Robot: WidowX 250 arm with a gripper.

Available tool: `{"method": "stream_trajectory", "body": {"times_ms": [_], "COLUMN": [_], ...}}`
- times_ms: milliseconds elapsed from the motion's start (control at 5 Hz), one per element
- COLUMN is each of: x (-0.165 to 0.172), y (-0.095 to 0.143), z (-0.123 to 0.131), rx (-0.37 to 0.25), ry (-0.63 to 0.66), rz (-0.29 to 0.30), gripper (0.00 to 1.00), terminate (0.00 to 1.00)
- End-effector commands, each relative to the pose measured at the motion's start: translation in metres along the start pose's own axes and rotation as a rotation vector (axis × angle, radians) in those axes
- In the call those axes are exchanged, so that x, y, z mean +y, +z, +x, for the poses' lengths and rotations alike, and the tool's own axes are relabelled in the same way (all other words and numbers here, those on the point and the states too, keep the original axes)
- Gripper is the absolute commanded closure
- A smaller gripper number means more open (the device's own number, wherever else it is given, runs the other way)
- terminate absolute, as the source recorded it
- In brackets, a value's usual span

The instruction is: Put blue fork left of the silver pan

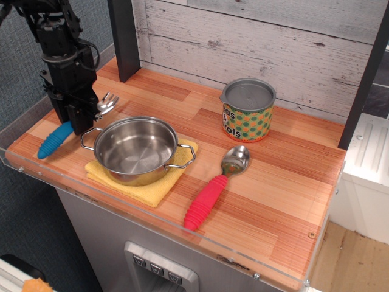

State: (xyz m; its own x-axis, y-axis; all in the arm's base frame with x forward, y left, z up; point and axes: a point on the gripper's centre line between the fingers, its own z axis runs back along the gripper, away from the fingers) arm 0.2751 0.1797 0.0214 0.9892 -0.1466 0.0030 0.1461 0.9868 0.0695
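The blue fork [53,139] has a ribbed blue handle low at the left and a silver head [107,103] sticking out to the right of my gripper. My black gripper [75,123] comes down from above and is shut on the fork's middle, just left of the silver pan [135,150]. The fork is tilted, handle end down near the counter. The pan sits on a yellow cloth [141,182], with its left wire handle close to my fingers.
A can with a grey lid and orange-and-green dotted label [247,110] stands at the back. A spoon with a pink-red handle [216,187] lies right of the pan. A dark post [123,38] stands behind; a clear acrylic rim [24,170] edges the counter.
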Motion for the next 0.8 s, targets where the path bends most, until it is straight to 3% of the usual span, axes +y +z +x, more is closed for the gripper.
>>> {"method": "stream_trajectory", "body": {"times_ms": [0, 200, 400, 600], "x": [0.0073, 0.0068, 0.0073, 0.0053], "y": [0.0137, 0.0142, 0.0122, 0.0134], "z": [0.0156, 0.0152, 0.0145, 0.0153], "rx": [-0.018, -0.012, 0.002, 0.0], "ry": [0.077, 0.102, 0.116, 0.104], "rz": [-0.007, -0.021, -0.036, -0.039], "gripper": [1.0, 1.0, 0.0, 0.0], "terminate": [0.0, 0.0, 0.0, 0.0]}}
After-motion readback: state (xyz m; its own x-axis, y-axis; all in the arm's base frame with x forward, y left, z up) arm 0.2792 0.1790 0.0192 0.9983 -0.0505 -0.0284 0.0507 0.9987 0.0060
